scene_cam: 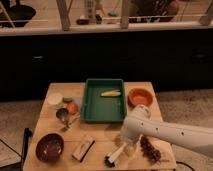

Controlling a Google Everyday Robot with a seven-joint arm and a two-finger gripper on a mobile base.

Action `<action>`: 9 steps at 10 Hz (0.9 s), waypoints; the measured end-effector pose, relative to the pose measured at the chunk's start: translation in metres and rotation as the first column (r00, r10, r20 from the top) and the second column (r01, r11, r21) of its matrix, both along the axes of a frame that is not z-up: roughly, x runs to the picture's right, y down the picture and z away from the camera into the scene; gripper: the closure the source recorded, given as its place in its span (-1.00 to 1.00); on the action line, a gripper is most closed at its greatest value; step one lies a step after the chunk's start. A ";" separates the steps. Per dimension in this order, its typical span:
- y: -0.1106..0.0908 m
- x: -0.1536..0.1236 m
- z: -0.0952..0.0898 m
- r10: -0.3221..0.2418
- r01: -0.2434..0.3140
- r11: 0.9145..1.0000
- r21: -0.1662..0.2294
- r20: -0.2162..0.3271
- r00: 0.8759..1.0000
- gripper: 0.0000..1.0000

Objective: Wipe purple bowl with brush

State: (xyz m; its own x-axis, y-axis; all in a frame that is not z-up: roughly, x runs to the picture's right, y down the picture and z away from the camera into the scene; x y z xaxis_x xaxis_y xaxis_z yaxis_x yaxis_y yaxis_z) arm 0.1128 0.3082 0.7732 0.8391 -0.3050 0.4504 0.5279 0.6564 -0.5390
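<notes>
The purple bowl [49,147] stands at the table's front left, dark maroon with a reddish inside. The brush [114,156] lies near the front edge, right of the middle. Its white handle points up-right and its black bristle head [108,161] points down-left. My gripper [128,148] hangs from the white arm [165,132] that comes in from the right. It is at the upper end of the brush handle, well to the right of the purple bowl. Whether it holds the brush is unclear.
A tan block with a dark stripe [83,148] lies between bowl and brush. A green tray [90,107] with a yellow item [110,92] sits mid-table. An orange bowl [139,96] is at the back right. Small cups and lids [64,106] are at the left, and a dark brown cluster [150,150] is at the front right.
</notes>
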 end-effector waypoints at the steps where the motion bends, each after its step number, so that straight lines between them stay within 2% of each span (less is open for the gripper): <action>1: -0.001 0.003 -0.001 -0.007 0.007 1.000 0.004 -0.003 1.000 0.17; 3: -0.004 0.006 -0.002 -0.026 0.026 1.000 0.007 -0.007 1.000 0.61; 5: -0.007 0.003 -0.002 -0.037 0.038 0.999 0.014 -0.002 0.999 0.94; 6: -0.008 0.002 -0.002 -0.045 0.045 0.999 0.018 0.003 0.999 1.00; 9: -0.017 -0.015 -0.010 -0.086 0.085 0.996 0.035 0.039 0.996 1.00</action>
